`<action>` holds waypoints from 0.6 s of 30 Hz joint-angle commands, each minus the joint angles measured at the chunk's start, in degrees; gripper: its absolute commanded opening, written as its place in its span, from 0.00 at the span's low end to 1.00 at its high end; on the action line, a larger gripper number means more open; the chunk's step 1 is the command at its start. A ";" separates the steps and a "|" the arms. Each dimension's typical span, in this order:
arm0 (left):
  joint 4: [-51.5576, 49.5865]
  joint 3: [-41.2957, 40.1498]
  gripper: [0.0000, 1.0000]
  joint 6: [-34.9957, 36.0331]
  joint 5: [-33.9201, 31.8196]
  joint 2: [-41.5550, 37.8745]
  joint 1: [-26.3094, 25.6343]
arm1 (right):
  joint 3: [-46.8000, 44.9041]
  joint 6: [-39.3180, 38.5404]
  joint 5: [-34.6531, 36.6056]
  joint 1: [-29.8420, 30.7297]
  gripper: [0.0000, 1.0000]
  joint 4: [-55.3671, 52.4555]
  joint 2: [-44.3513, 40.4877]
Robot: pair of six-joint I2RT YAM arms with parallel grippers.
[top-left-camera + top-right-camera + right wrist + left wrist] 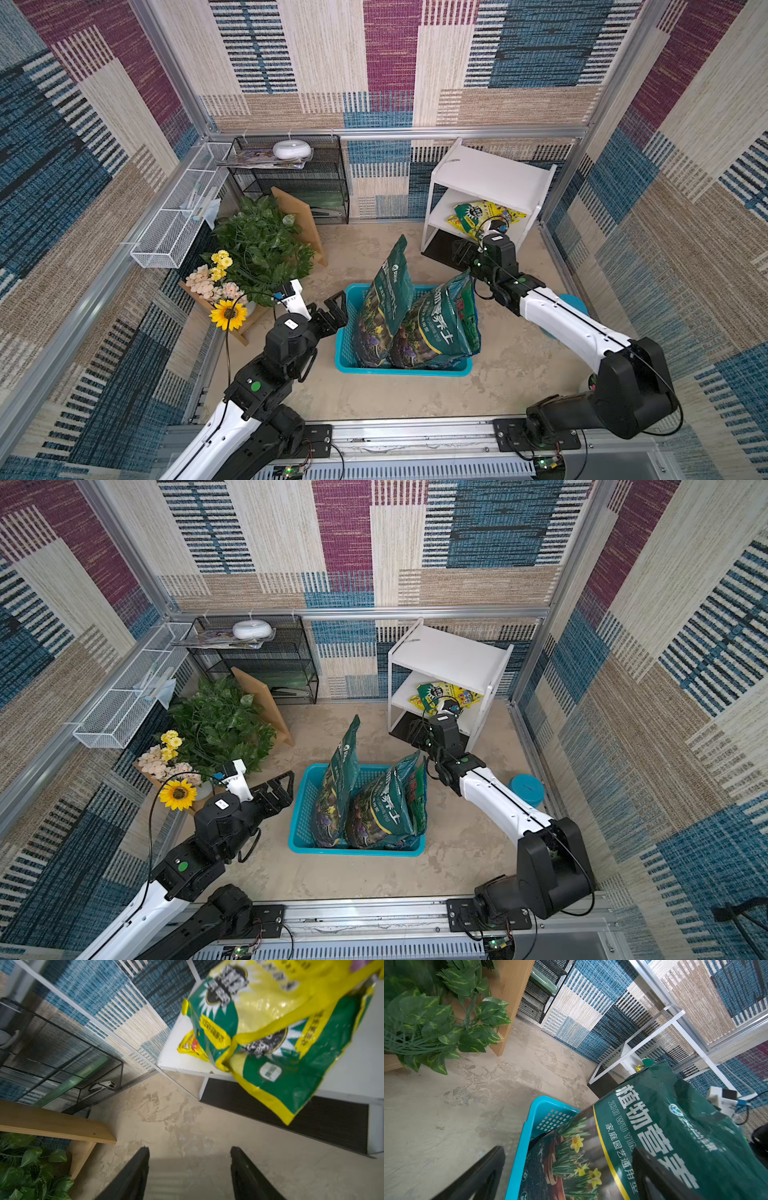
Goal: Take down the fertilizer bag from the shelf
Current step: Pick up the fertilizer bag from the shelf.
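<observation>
Shows patchwork woven walls [390, 62] in blue, maroon, beige on aluminium framing [399, 133], mottled beige floor [365, 249], black wire-mesh rack [299, 183] beside white wire basket [174, 224].

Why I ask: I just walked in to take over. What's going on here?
The right gripper, jaws open and empty, is in front of the white shelf, facing the yellow-and-green fertilizer bags on its middle board. Nothing is gripped yet. The left gripper, also open, sits by the rim of the blue basket holding green soil bags.

White shelf [490, 174] on floor [374, 257]; yellow-green fertilizer bags [490, 210] on middle board
</observation>
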 commanded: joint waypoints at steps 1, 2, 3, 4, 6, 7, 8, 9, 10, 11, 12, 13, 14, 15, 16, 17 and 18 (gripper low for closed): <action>0.73 -0.06 0.99 0.11 -0.20 -0.24 0.04 | -0.25 -1.64 4.86 0.06 0.69 -1.07 -1.63; 0.78 -0.06 0.99 0.05 -0.15 -0.33 0.04 | -0.04 -1.82 5.29 0.11 0.69 -1.34 -1.79; 0.83 -0.06 0.99 0.06 -0.09 -0.49 0.04 | 0.32 -2.06 5.72 0.14 0.69 -1.72 -1.66; 0.79 -0.13 0.99 0.09 -0.12 -0.56 0.04 | 0.82 -2.27 6.24 0.13 0.69 -2.28 -1.30; 0.72 -0.15 0.99 0.11 -0.26 -0.60 0.04 | 1.81 -2.83 7.31 0.14 0.68 -2.77 0.02; 0.72 -0.15 0.99 0.12 -0.26 -0.60 0.04 | 2.23 -3.16 7.65 0.14 0.67 -2.61 0.71; 0.71 -0.15 0.99 0.08 -0.31 -0.65 0.04 | 2.91 -3.78 8.04 0.14 0.64 -2.67 1.60; 0.73 -0.15 0.99 0.12 -0.25 -0.66 0.00 | 3.82 -4.35 8.54 0.11 0.63 -2.77 2.58; 0.71 -0.15 0.99 0.14 -0.34 -0.61 0.04 | 4.67 -4.74 8.95 0.11 0.63 -3.07 3.43; 0.73 -0.15 0.99 0.19 -0.42 -0.60 0.04 | 5.67 -5.08 9.51 0.12 0.63 -3.29 4.40; 0.73 -0.15 0.99 0.22 -0.43 -0.60 0.07 | 6.65 -5.64 10.04 0.12 0.62 -3.45 5.39; 0.72 -0.15 0.99 0.21 -0.44 -0.60 0.04 | 7.51 -6.16 10.44 0.11 0.62 -3.54 6.26; 0.78 -0.15 0.99 0.20 -0.41 -0.60 0.04 | 8.64 -6.98 11.02 0.09 0.62 -3.72 7.24; 0.80 -0.15 0.99 0.28 -0.39 -0.60 0.04 | 9.57 -7.68 11.47 0.10 0.62 -3.89 8.03; 0.76 -0.15 0.99 0.24 -0.35 -0.60 0.04 | 10.68 -8.26 12.35 0.15 0.62 -4.33 8.84; 0.80 -0.15 0.99 0.27 -0.25 -0.60 0.04 | 11.38 -8.83 13.10 0.09 0.62 -4.53 9.38; 0.93 -0.15 0.99 0.23 -0.30 -0.54 0.04 | 11.82 -9.28 13.43 0.13 0.62 -4.33 9.69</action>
